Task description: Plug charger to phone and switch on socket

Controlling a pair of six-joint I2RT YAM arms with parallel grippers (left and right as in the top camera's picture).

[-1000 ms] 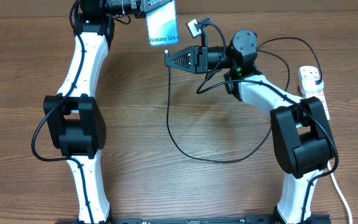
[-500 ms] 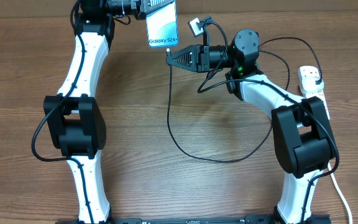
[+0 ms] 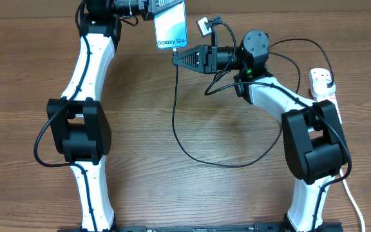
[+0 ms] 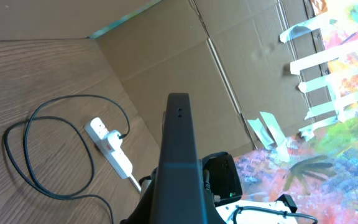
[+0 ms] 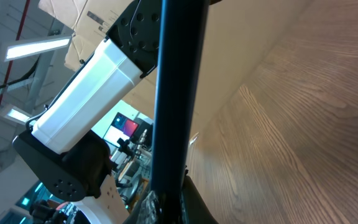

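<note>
Item: phone [image 3: 172, 29], screen lit, held clear of the table [image 3: 140, 161] at its 12 o'clock edge, pinched at its upper end by the left gripper [image 3: 150, 8]. Item: charger [image 3: 176, 122], connector end nipped between the pressed-together fingers of the right gripper [image 3: 176, 58], just off the phone's lower edge at about its 5 o'clock. The cable hangs from there and loops across the table's middle to an adaptor seated in the socket [image 4: 124, 165] at 3 o'clock. The switch state is too small to read. Risks, as judged: both pieces are held in the air, so a slight tilt or offset could drive the tip against the phone's frame rather than into the port. The connector could twist in the pinch, or the hanging cable's drag could pull it off line. Change against a second ago: the phone has edged toward 3 o'clock and the connector tip has crept toward it, narrowing the gap. The cable loop and socket are unchanged.
</note>
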